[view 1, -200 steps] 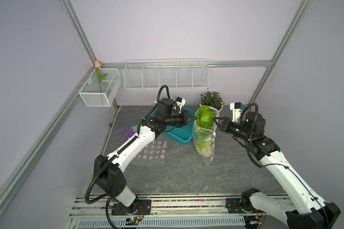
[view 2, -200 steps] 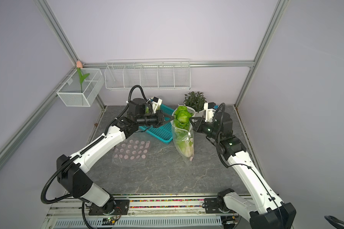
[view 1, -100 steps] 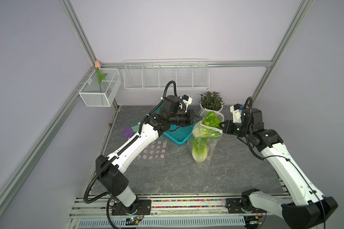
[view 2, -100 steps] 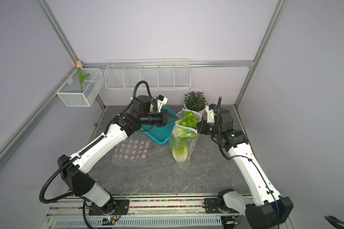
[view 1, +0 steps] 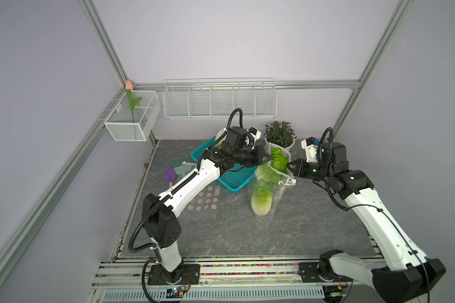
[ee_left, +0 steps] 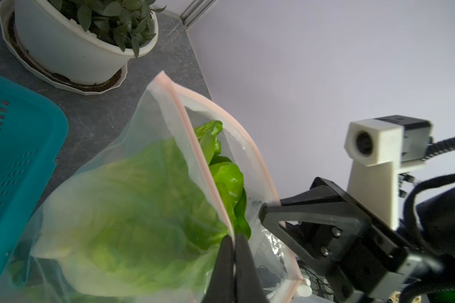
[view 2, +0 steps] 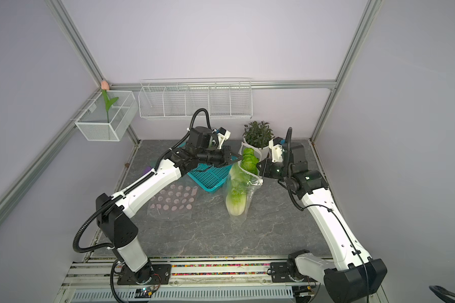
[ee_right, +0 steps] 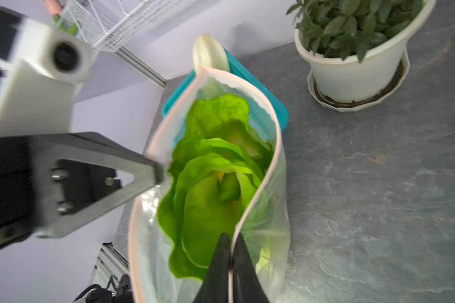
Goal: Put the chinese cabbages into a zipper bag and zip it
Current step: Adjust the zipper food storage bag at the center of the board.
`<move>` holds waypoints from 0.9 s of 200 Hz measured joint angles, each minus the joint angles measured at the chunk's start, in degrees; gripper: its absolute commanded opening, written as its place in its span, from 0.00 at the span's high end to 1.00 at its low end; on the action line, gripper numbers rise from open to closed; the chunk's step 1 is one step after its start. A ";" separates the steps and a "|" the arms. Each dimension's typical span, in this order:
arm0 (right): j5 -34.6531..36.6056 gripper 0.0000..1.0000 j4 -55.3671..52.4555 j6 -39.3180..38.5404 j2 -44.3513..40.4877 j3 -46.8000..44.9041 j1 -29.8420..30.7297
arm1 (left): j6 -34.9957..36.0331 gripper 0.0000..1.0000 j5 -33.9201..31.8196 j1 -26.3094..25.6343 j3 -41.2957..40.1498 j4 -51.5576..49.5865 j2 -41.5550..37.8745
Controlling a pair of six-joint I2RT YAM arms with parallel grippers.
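A clear zipper bag with a pink zip rim hangs from my two grippers over the table, mouth open. Chinese cabbages sit inside it, stalk ends down and green leaves at the mouth. My left gripper is shut on the rim's basket side. My right gripper is shut on the opposite side of the rim. The white zip slider sits at one end of the rim. Another cabbage lies in the teal basket.
A potted plant in a white pot stands just behind the bag. A clear sheet with pink dots and a purple tool lie left of the basket. A wire rack and a mesh box hang on the walls.
Both grippers have shifted with the bag's rim. The bag's bottom swung left and it now hangs more upright, with the right arm lowered and pulled back a little.
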 measured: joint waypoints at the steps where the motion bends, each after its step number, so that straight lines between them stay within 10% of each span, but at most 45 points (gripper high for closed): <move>1: -0.20 0.90 0.22 0.17 -0.04 -0.02 0.00 | 0.04 1.00 -0.02 0.00 0.00 -0.04 0.00; 46: -8.20 0.89 8.52 4.17 -0.42 -1.79 -0.13 | 0.48 1.00 -0.98 0.39 0.20 -0.83 -0.02; 96: -3.32 0.56 1.14 0.55 5.18 -1.09 -0.17 | 0.94 1.00 -0.68 1.86 -5.11 -0.68 -0.22; 180: 9.81 0.38 -9.79 -3.82 12.81 15.61 2.78 | 0.87 1.00 1.33 2.47 -5.79 0.74 -0.24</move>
